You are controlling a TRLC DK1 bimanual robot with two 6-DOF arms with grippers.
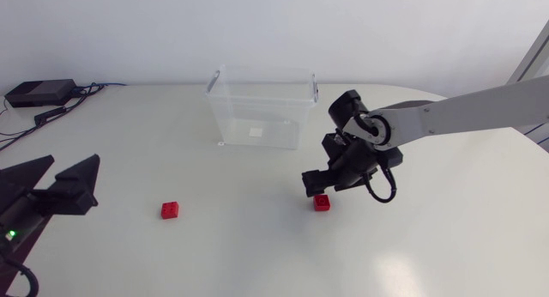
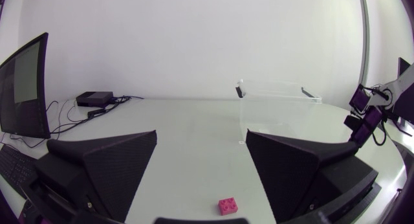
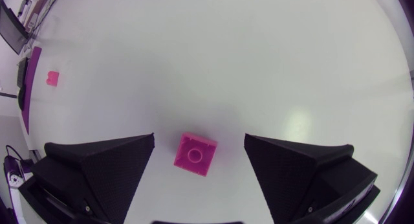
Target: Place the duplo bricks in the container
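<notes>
On the white counter (image 1: 214, 254) before the clear container (image 1: 260, 108), a red studded brick (image 3: 195, 154) lies between the right hand's (image 3: 199, 137) spread fingers. The left hand (image 2: 201, 133) gapes too.

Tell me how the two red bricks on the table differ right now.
The right brick sits untouched between the sides of the open right end effector. The left brick lies alone, ahead of the open left end effector. The right brick is nearer the container. Both are small, red and outside it on the table.
</notes>
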